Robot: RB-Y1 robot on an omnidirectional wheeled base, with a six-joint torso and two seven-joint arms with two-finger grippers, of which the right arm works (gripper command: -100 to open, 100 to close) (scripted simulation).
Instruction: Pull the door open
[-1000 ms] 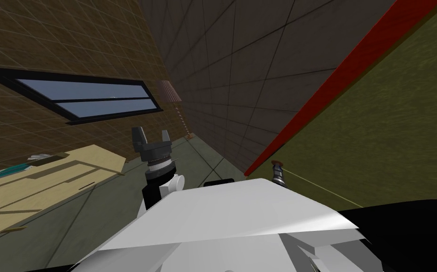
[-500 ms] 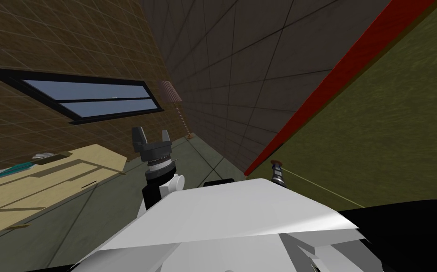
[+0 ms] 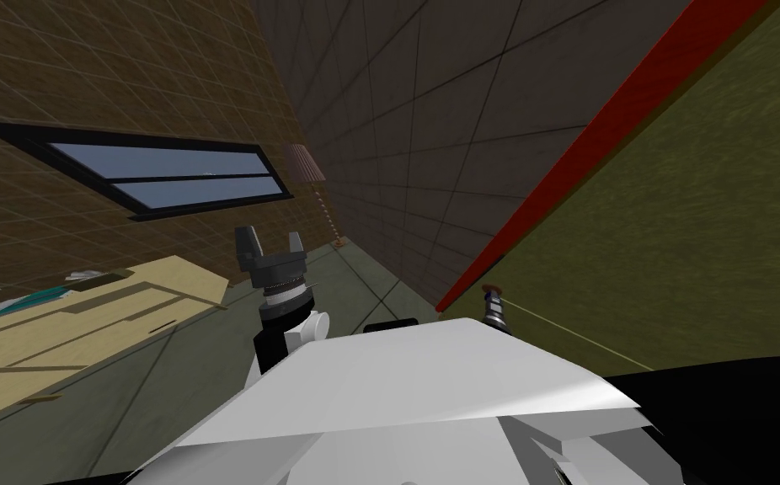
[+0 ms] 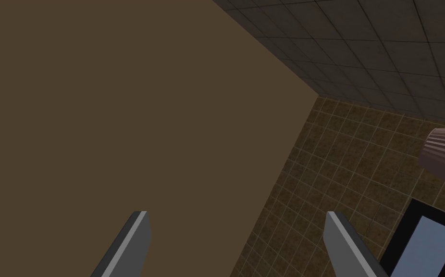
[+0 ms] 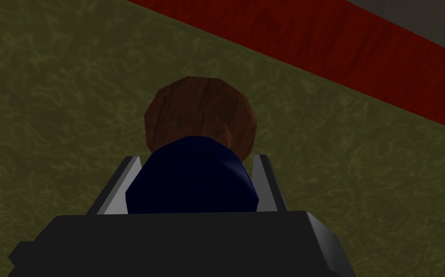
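Turned slightly since before, right hand [image 5: 196,157] clenched on dark blue door knob [image 5: 192,185], left hand [image 4: 236,214] released.

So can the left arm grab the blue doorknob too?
Probably not. The right end effector clamps the doorknob on both sides, leaving little room, and the left end effector, open, points away from the door.

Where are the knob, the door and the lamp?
knob [image 5: 191,178], right wrist view, on its dark blue front.
door [image 5: 48,96], right wrist view, on its bare olive face.
lamp [image 3: 303,162], head view, on its shade.
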